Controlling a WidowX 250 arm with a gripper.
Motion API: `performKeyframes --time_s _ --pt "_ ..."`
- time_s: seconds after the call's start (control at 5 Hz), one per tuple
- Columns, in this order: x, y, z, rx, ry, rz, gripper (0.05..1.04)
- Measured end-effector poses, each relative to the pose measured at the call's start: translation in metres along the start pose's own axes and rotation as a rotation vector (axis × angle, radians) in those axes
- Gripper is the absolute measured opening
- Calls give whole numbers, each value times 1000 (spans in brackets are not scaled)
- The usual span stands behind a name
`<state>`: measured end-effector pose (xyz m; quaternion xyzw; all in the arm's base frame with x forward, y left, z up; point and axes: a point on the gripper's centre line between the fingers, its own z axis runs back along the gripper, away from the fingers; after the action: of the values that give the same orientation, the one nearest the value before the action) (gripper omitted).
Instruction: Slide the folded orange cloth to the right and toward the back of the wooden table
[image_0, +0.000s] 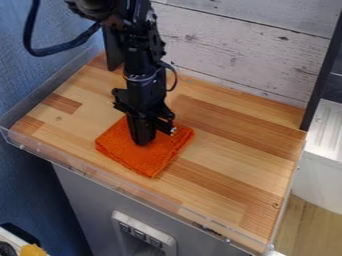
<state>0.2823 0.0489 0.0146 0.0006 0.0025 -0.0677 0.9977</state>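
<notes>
While a grey cabinet front (77, 192) with a white, rounded-corner panel (164, 241) stands nearest, a small yellow thing (32, 250) shows at the lower left corner. Above the cabinet, a clear, hard strip (100, 183) runs as a low, see-through lip along the near edge of the worktop (234, 175), a barrier between that edge and the work surface. The worktop is smooth wood, made of pale and reddish-brown staves. On it, left of the middle, lies an orange cloth (150, 162), roughly square, folded in layers, with a nubbly, towel-like texture and soft corners. The black gripper (143, 142) points down onto the middle of the cloth and hides part of it; how far open it is, and whether it has hold of the fabric, I cannot tell. To the right stands a white unit (320, 172) with a ribbed top. The jointed black arm (142, 65) rises behind the cloth, a thick cable (60, 51) looping to its left, and blocks part of the whitewashed, knotty plank wall (234, 55). A slanting black post (323, 67) borders the planks at right; a mottled blue surface (30, 82) lies at left.
</notes>
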Motion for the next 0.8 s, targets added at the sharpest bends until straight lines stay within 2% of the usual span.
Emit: performKeyframes --time_s 0.2,0.8 --pt "5 0 -5 0 5 11 63" --pt "49 -17 -5 3 -29 52 62"
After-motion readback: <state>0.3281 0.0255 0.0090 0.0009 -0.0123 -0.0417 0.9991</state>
